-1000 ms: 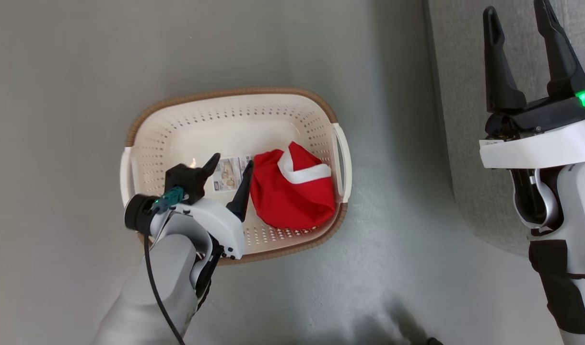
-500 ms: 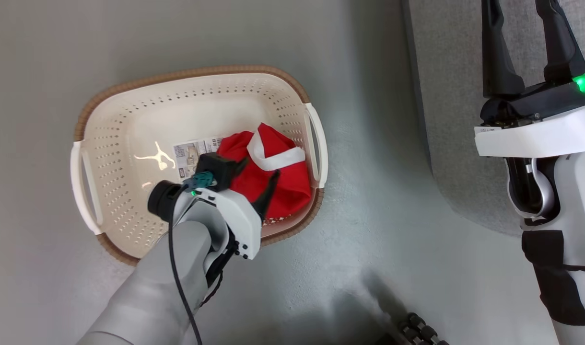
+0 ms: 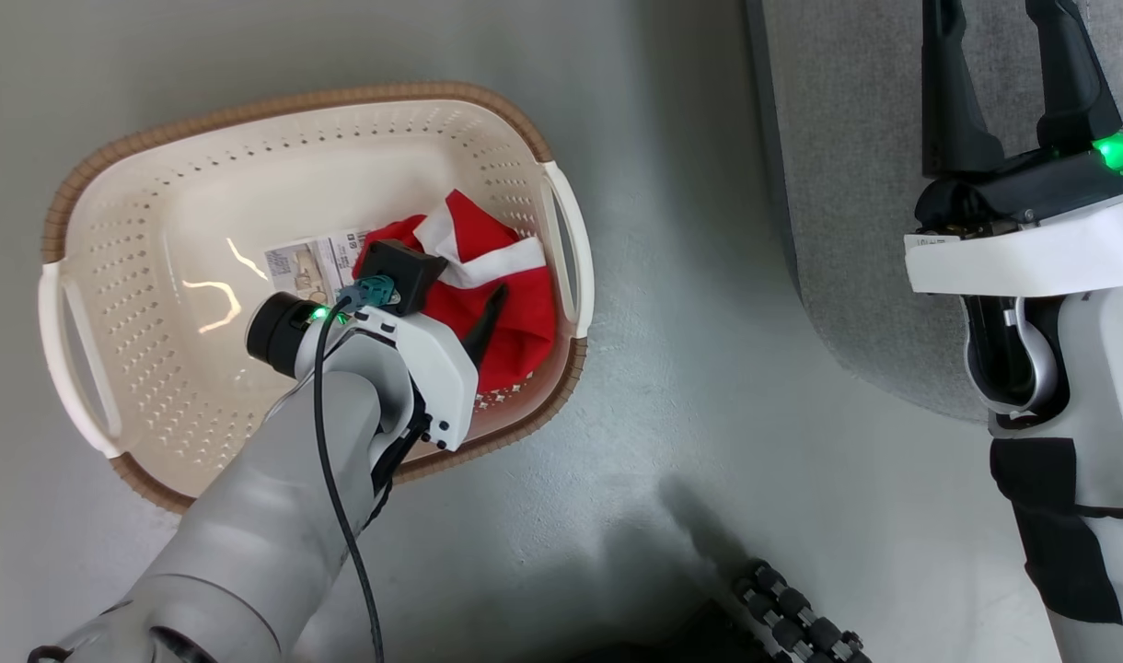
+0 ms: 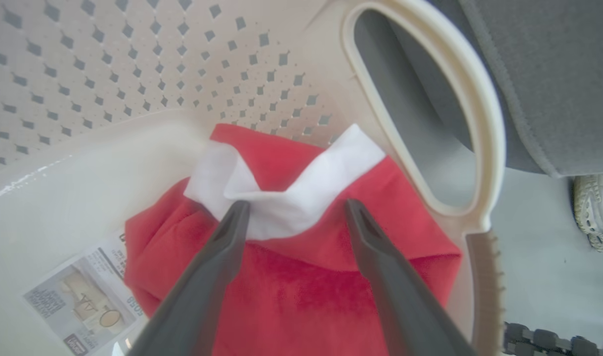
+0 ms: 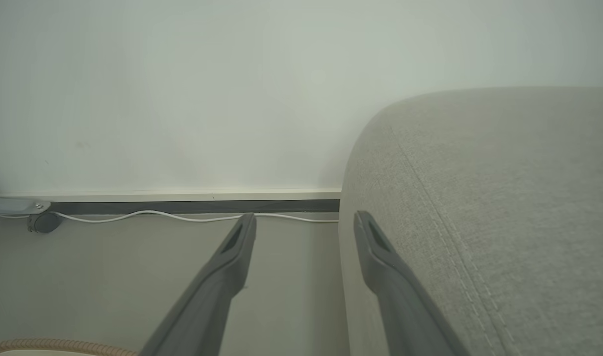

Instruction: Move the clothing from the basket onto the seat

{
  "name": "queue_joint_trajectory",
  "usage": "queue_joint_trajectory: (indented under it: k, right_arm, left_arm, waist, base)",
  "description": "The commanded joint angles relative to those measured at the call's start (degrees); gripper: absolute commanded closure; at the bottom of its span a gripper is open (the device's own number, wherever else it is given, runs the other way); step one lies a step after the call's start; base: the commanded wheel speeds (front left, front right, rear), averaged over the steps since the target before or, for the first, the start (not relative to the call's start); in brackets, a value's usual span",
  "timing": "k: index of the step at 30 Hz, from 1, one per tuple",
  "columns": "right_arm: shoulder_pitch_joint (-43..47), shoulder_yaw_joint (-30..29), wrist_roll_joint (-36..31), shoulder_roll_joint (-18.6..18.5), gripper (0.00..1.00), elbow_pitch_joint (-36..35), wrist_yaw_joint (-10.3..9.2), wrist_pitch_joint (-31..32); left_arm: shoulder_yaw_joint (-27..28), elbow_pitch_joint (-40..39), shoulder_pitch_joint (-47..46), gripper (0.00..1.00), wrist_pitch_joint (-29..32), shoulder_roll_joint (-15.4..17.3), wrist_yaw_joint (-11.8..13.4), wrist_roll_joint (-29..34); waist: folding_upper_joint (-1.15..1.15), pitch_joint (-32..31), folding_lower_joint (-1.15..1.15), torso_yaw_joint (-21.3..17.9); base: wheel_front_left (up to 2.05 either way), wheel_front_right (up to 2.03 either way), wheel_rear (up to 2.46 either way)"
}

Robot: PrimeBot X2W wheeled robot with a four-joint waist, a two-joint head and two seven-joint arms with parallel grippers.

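My left gripper (image 3: 469, 278) is down inside the basket (image 3: 295, 97), fingers spread wide and holding nothing. In my left wrist view the gripper (image 4: 296, 205) has a fingertip on either side of the white band (image 4: 291, 202) that crosses the red garment (image 4: 306, 282). The tips lie right at the cloth, but I cannot tell whether they press into it.

The garment (image 3: 525, 308) is bunched on the basket's base at the end nearer the seat. It lies against the perforated wall (image 4: 133, 74), just below the white handle (image 4: 479, 123). Beside it on the bare base is the sticker (image 3: 308, 262), partly covered by the red cloth in the wrist view (image 4: 79, 301).

The basket stands on the grey floor (image 3: 709, 414), apart from the seat (image 3: 856, 138), with a strip of floor between them. I see no red on the part of the seat that shows.

My right gripper (image 3: 1003, 41) is held up over the seat's edge, fingers also spread and with nothing between them. In its own wrist view the gripper (image 5: 305, 217) points along the seat's rounded corner (image 5: 504, 198) toward a pale wall (image 5: 183, 99). A white cable (image 5: 133, 215) runs along the foot of the wall.

A pale shoe (image 4: 595, 212) shows past the basket's handle, beneath the seat's edge.
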Motion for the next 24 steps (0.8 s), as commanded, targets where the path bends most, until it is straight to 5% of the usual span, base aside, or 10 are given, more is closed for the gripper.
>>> queue_joint_trajectory:
  k: [1, 9, 10, 12, 24]
  right_arm:
    - [0.97, 0.44, 0.50, 0.17, 0.00, -1.88, 0.16, -0.34]
    - [0.29, 0.25, 0.87, 0.91, 0.00, -2.35, 0.16, -0.34]
    - [0.23, 0.23, 0.93, 0.98, 0.00, -2.31, 0.16, -0.34]
    - [0.15, 0.16, 0.99, 1.14, 0.00, -2.19, 0.16, -0.34]
    - [0.74, -2.25, 0.17, 0.17, 0.00, -1.10, 0.16, -0.34]
  left_arm:
    - [-0.03, 0.11, -0.25, 0.00, -0.30, -0.06, 0.08, -0.57]
    - [-2.03, 2.98, -3.32, 0.00, -0.53, -0.06, 0.01, -1.47]
    - [-2.29, 3.29, -3.43, 0.13, -0.23, -0.06, -0.01, -1.64]
    - [-2.24, 3.58, -3.70, 1.00, -0.14, -0.06, -0.07, -2.51]
    - [-2.38, 2.77, -1.54, 1.00, -2.83, -0.06, -0.38, -5.25]
  waist:
    - [0.00, 1.19, 0.00, -0.78]
    - [0.00, 3.36, 0.00, -1.77]
    - [0.00, 3.37, 0.00, -1.83]
    - [0.00, 3.26, 0.00, -1.92]
    - [0.00, -3.18, 0.00, -0.05]
  base:
    - [0.00, 0.00, 0.00]
    - [0.00, 0.00, 0.00]
    - [0.00, 0.00, 0.00]
    - [0.00, 0.00, 0.00]
    - [0.00, 0.00, 0.00]
